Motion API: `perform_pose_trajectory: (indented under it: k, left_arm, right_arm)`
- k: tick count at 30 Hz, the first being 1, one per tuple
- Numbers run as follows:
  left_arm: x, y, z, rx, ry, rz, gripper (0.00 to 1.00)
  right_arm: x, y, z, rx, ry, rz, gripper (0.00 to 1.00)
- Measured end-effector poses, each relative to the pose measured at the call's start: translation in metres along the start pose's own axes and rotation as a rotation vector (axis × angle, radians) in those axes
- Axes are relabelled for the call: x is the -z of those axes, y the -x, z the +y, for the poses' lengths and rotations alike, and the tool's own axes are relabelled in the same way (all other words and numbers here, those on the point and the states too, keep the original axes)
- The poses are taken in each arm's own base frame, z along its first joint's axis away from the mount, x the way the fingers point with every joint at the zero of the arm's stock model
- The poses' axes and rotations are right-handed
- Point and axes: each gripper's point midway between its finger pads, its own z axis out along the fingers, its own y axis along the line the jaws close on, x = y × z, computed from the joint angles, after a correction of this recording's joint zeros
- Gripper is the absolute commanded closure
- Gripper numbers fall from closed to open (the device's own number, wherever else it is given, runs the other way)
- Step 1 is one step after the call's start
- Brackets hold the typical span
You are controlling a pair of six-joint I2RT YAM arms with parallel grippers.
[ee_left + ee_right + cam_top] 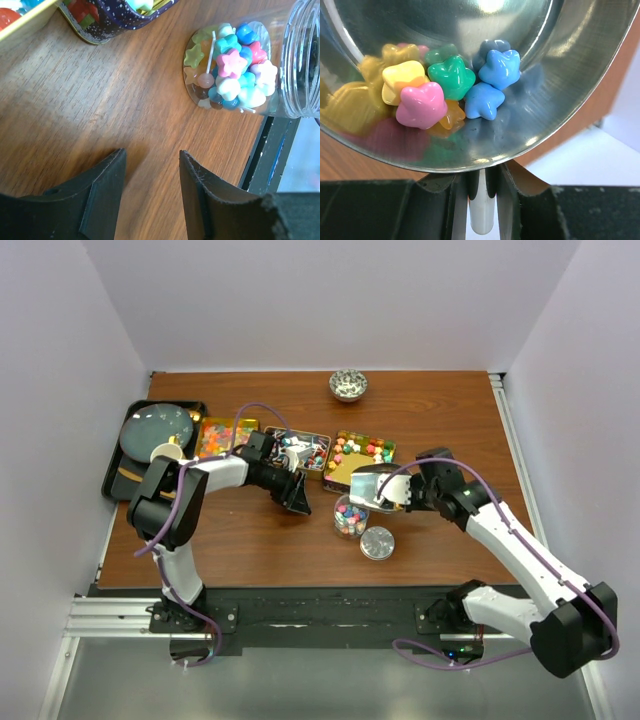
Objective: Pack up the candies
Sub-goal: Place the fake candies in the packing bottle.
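Observation:
My right gripper is shut on the white handle of a metal scoop. The scoop carries several star-shaped candies in pink, yellow, green and blue. It hovers just above a clear jar partly filled with candies. My left gripper stands open over bare wood, left of the jar, with nothing between its fingers. Three open tins behind hold orange gummies, wrapped pieces and bright star-shaped candies.
The jar's round lid lies on the table just right of the jar. A small patterned bowl sits at the back centre. A black tray with a dark plate occupies the far left. White walls enclose the table.

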Motion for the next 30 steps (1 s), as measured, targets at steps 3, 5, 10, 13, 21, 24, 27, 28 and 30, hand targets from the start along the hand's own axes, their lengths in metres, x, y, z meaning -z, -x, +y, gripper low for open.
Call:
perform_pose_trajectory:
  k: [3,5,10,13,21,24,27,28,30]
  left_arm:
    - [-0.001,0.001,-0.001,-0.005,-0.002,-0.002,0.48]
    - [-0.001,0.001,-0.001,-0.007,-0.002,-0.003,0.48]
    - [-0.002,0.002,-0.001,-0.010,-0.003,-0.005,0.48]
    - [-0.002,0.002,-0.002,-0.011,-0.003,-0.004,0.48]
    - [-0.003,0.003,-0.002,-0.018,-0.005,-0.007,0.48]
    - [-0.003,0.004,-0.002,-0.019,-0.005,-0.011,0.48]
    - [-0.003,0.006,-0.003,-0.014,-0.005,-0.017,0.48]
    - [-0.003,0.006,-0.003,-0.013,-0.005,-0.018,0.48]
    - [-0.003,0.006,-0.003,-0.013,-0.005,-0.018,0.48]
  right_arm:
    - [0.003,-0.007,-0.007,0.058,-0.022,0.045,1.00]
    - [0.004,-0.010,-0.011,0.099,-0.033,0.074,1.00]
    - [0.007,-0.015,-0.021,0.190,-0.056,0.137,1.00]
    - [0.008,-0.014,-0.028,0.241,-0.070,0.161,1.00]
    - [0.022,-0.001,-0.052,0.382,-0.139,0.201,1.00]
    - [0.025,0.003,-0.058,0.449,-0.154,0.217,1.00]
    - [0.028,0.004,-0.061,0.500,-0.157,0.242,1.00]
    - [0.028,0.004,-0.062,0.513,-0.158,0.252,1.00]
    - [0.029,0.006,-0.065,0.532,-0.161,0.261,1.00]
